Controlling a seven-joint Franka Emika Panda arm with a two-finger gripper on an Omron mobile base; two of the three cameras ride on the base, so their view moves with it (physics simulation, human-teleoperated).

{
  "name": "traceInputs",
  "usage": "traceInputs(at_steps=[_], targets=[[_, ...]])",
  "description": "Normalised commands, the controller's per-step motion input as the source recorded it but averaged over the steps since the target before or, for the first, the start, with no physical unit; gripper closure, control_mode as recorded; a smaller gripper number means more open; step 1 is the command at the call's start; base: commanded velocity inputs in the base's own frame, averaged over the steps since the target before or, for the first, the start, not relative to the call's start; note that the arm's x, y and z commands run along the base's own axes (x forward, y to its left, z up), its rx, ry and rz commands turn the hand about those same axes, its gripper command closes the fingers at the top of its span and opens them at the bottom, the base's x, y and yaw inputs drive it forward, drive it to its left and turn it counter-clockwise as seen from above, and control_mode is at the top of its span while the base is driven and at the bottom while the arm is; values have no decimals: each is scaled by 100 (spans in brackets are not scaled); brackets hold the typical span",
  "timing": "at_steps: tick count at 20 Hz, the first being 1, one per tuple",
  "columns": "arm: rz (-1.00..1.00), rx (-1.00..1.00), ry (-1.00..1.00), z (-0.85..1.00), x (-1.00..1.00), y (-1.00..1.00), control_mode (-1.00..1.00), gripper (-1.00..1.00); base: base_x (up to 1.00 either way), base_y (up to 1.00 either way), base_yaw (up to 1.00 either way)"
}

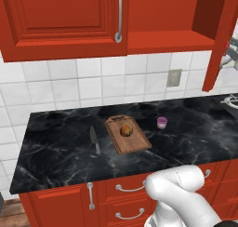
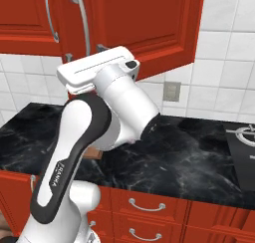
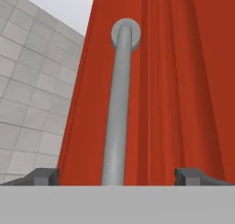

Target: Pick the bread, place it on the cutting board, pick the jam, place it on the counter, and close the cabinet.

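While the left base view looks down on the black marble tabletop (image 1: 60, 142), the bread (image 1: 125, 130) sits on the cutting board (image 1: 135, 142), near the board's handle end; the jam (image 1: 161, 123) stands upright on the tabletop just to the right of the board, apart from it; a grey knife (image 1: 94, 140) lies to the board's left; above, the cabinet (image 1: 60, 21) has its left door shut, while the right door (image 1: 222, 40) stands swung out, baring the red inside.

In the right base view the white arm rises in front of the tabletop and reaches up toward the open door (image 2: 144, 23); a wall outlet (image 2: 172, 91) shows on the tiles.

In the hand view the hand (image 3: 118, 176) is spread open, its two dark tips wide apart on either side of the door's silver bar handle (image 3: 117, 122), touching nothing; the red panelled door (image 3: 183, 81) lies close behind the handle.
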Motion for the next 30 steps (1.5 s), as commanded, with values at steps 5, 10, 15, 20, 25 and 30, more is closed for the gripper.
traceInputs(at_steps=[5,10,15,20,25,30], targets=[[0,0,-4,0,33,20,-100,-100,0,0,0],[-2,0,-5,0,20,22,-100,-100,0,0,0],[-7,0,-2,0,24,31,-100,-100,0,0,0],[-9,0,0,0,39,32,-100,-100,0,0,0],[-9,0,0,0,44,36,-100,-100,0,0,0],[-9,0,0,0,43,34,-100,-100,0,0,0]])
